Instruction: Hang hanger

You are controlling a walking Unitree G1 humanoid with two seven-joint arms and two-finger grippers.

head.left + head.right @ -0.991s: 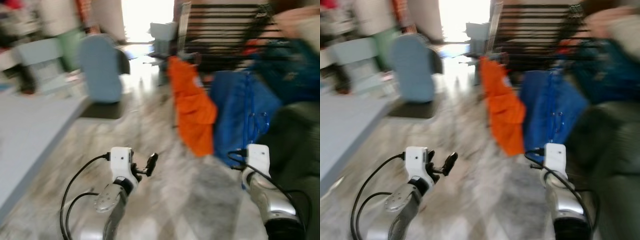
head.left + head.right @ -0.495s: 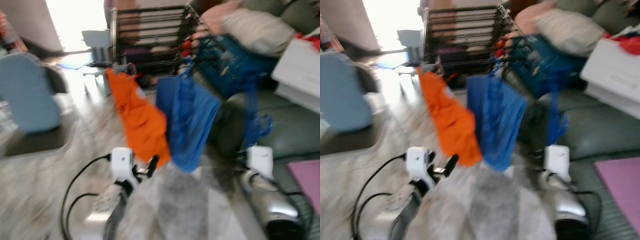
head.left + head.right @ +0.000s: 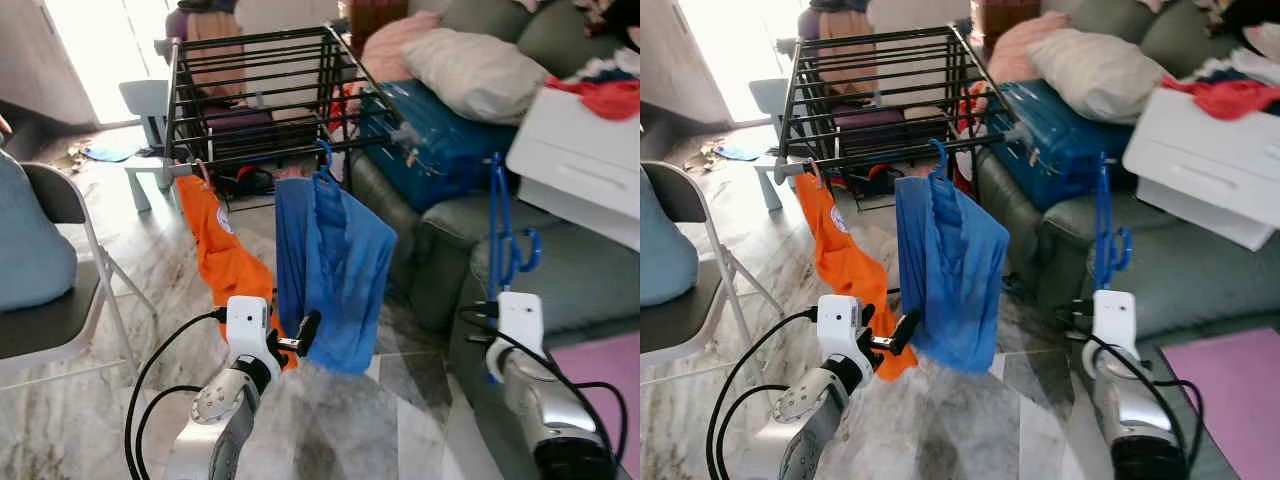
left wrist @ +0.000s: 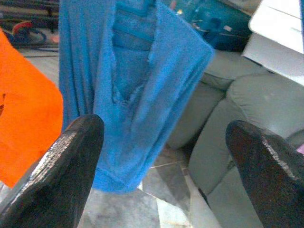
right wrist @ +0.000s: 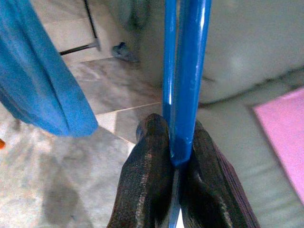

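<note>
My right gripper (image 5: 173,142) is shut on the lower end of a bare blue plastic hanger (image 3: 497,230), which stands upright in front of the green sofa. A black wire drying rack (image 3: 260,90) stands ahead in the middle. On its front rail (image 3: 290,152) hang a blue shirt (image 3: 335,270) on a blue hanger and, to its left, an orange garment (image 3: 225,260). My left gripper (image 4: 164,127) is open and holds nothing. It is low down, just in front of the blue shirt's hem.
A folding chair (image 3: 60,310) with a pale blue cushion stands at the left. The green sofa (image 3: 450,250) on the right carries a blue suitcase (image 3: 440,140), a pillow (image 3: 480,70) and a white box (image 3: 580,150). A pink mat (image 3: 600,365) lies at the lower right. The floor is marble.
The whole view has swung right and gone from blurred to sharp, so the rack and shirts now sit in the middle. Both arms have moved along with the view.
</note>
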